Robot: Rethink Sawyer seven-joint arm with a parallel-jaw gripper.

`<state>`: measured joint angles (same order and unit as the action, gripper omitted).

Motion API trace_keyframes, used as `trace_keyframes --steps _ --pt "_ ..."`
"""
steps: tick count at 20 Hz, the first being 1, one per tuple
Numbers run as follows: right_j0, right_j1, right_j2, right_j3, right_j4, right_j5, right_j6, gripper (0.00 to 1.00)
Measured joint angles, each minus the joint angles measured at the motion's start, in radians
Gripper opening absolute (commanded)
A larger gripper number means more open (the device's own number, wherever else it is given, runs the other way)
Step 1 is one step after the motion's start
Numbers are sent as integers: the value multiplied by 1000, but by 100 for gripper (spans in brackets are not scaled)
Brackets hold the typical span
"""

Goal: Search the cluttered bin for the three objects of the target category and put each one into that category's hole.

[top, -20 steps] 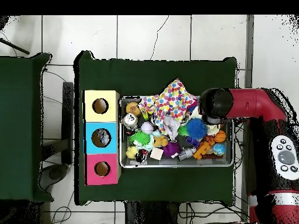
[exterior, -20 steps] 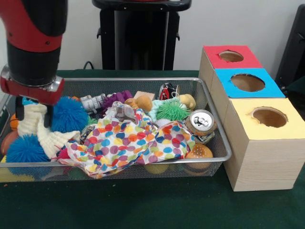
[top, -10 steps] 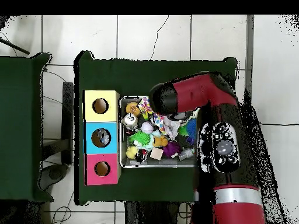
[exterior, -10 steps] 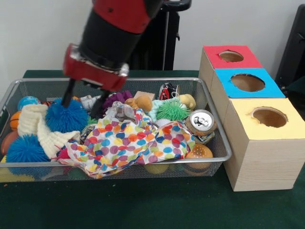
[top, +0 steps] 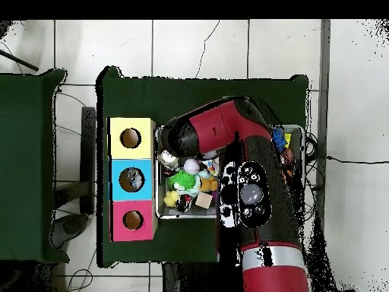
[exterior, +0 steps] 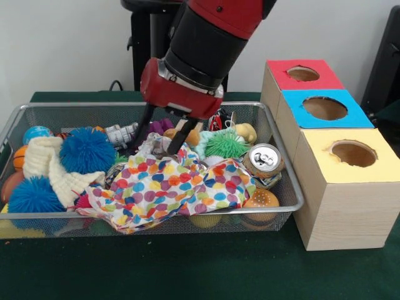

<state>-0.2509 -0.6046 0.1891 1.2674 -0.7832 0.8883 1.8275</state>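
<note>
Front view first: a bench (exterior: 187,275) covered in dark green felt-like cloth is seen against a plain pale wall. A silver wire-mesh bin (exterior: 275,156) is packed with soft stuff: two fuzzy blue spiky balls (exterior: 87,150), a cream knit piece (exterior: 47,159), a crumpled polka-dot cloth (exterior: 175,187), a spiky green ball (exterior: 225,145), a dented soda can (exterior: 264,159). Just right of it, three wood-grain boxes (exterior: 337,200) are lined up, topped yellow, blue and red, each with a round hole. The hand (exterior: 156,145) is hung over the bin's middle, its dark fingers (exterior: 178,137) spread apart, tips at the cloth's grey bit, nothing gripped.

Overhead: tiled floor is seen around the bench, and most of the bin is hidden under the red arm (top: 228,133).
</note>
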Motion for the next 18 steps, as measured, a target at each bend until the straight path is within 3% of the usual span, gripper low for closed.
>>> trace_keyframes --steps 12,18 --pt "-121 25 -37 91 58 -234 0 100" --pt "-94 45 -96 106 1 -250 0 100"
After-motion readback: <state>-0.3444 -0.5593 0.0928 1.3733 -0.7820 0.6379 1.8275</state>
